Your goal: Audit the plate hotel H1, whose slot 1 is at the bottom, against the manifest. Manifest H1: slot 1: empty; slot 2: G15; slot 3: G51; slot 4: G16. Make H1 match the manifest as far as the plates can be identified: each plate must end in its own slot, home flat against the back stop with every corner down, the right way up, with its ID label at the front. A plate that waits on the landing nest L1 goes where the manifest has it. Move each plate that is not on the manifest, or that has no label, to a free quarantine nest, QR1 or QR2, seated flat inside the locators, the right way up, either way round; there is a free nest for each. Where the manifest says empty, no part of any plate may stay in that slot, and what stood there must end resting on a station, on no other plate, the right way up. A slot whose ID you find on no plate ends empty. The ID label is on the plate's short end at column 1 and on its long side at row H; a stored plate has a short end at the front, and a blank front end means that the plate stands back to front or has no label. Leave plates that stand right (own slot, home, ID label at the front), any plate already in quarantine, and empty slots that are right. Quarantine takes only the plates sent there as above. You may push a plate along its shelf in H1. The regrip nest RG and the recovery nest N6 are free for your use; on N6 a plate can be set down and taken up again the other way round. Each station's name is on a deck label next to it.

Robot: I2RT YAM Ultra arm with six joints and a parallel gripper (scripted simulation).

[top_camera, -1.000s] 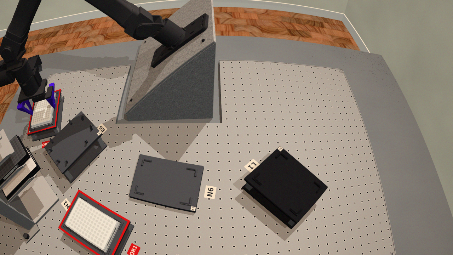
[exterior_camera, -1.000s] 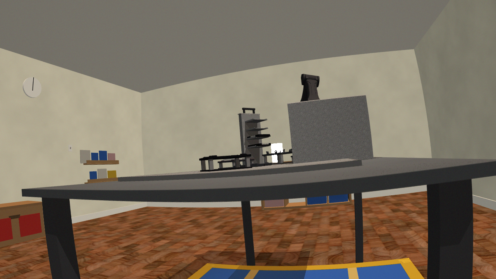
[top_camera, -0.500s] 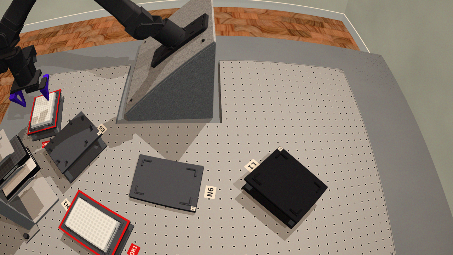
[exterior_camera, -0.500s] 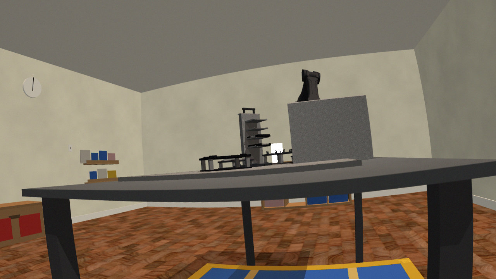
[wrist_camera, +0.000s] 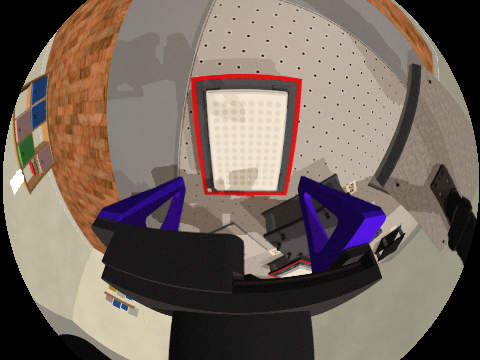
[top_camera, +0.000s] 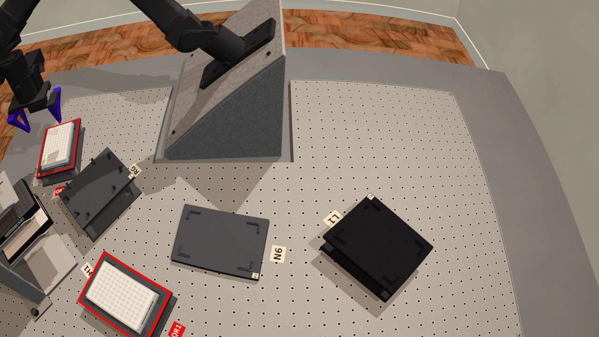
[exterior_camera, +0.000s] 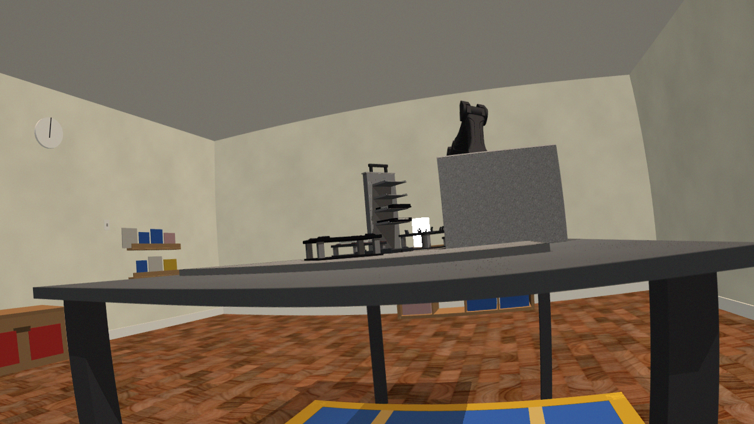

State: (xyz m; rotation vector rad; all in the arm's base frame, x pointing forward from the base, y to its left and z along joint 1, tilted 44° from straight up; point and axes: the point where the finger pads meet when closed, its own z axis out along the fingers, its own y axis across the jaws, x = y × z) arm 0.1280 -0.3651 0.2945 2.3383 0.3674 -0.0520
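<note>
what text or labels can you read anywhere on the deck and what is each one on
"N6": cream deck label beside the grey nest.
"L1": cream deck label by the black nest.
"RG": cream deck label by the dark nest.
"H1": cream deck label.
"QR1": red deck label.
"QR", rest hidden: red deck label.
Small corner tags on the nests: too small to read.

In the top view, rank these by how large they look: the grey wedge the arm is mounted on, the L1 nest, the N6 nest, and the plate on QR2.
1. The grey wedge.
2. L1 nest and N6 nest: too alike to rank, and lens distortion adds doubt.
3. The plate on QR2, clearly the smallest.
</note>
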